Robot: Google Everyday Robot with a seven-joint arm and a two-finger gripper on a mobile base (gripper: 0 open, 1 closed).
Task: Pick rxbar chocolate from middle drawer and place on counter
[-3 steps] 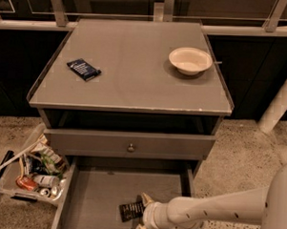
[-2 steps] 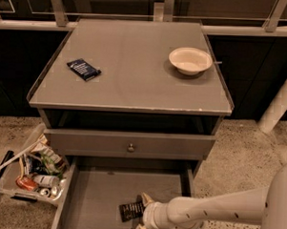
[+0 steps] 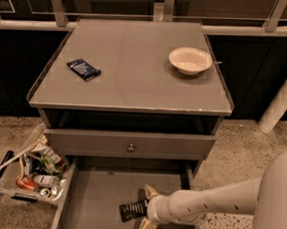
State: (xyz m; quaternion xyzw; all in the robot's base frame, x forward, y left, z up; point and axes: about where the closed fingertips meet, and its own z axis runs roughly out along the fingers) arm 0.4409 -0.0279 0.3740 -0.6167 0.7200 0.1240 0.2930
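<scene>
The small flat black rxbar chocolate (image 3: 132, 210) with white lettering is lying on the bare grey floor of the wide, shallow middle drawer (image 3: 94, 200), which is standing pulled out at the bottom of the cabinet; the bar is sitting toward the drawer's right half, tilted slightly.

The white robot arm (image 3: 211, 203) is reaching in from the right; its two-finger gripper (image 3: 144, 210) is sitting low inside the drawer at the bar's right end. The tan fingers (image 3: 152, 191) are standing spread apart, one on the far side of the bar and one on the near side, with the wrapper's end lying between them; I cannot tell if either finger is touching it.

Above, a closed grey drawer front (image 3: 85, 142) with a small round metal knob (image 3: 131, 147) is facing the camera; over it the broad flat grey counter (image 3: 130, 87) is carrying a dark blue packet (image 3: 83, 69) near its left edge and a shallow cream bowl (image 3: 190, 60) near the middle of its right edge, well apart from each other.

A clear plastic bin (image 3: 31, 171) of mixed clutter is resting on the speckled floor (image 3: 237, 149), just left of the open drawer.
</scene>
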